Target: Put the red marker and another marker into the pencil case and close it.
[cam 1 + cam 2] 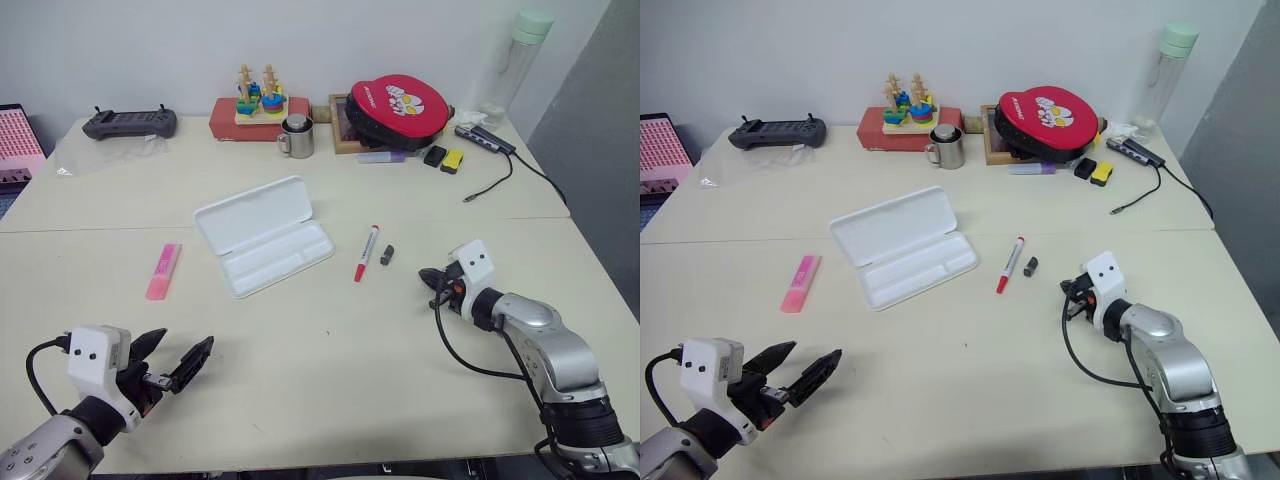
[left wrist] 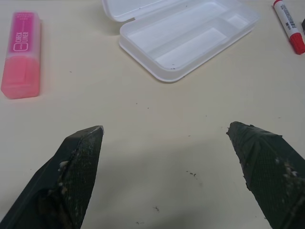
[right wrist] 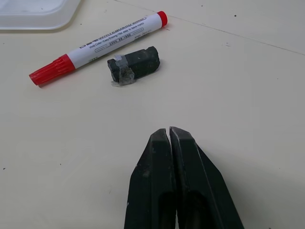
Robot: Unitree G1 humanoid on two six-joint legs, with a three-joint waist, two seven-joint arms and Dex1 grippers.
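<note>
Left gripper (image 1: 170,360) hovers at the near table (image 1: 330,380) edge, fingers spread wide, holding nothing. Right gripper (image 3: 169,131) sits pressed shut and empty, near a small dark grey cap (image 3: 134,64). Just beside the cap lies the red marker (image 1: 366,253). Pencil case (image 1: 275,257) stands open — tray bare. Pink highlighter (image 1: 163,271) lies apart on its left — flat on the table.

Head stereo overlooks table (image 1: 330,350); wrist cameras close, apparently low.
</note>
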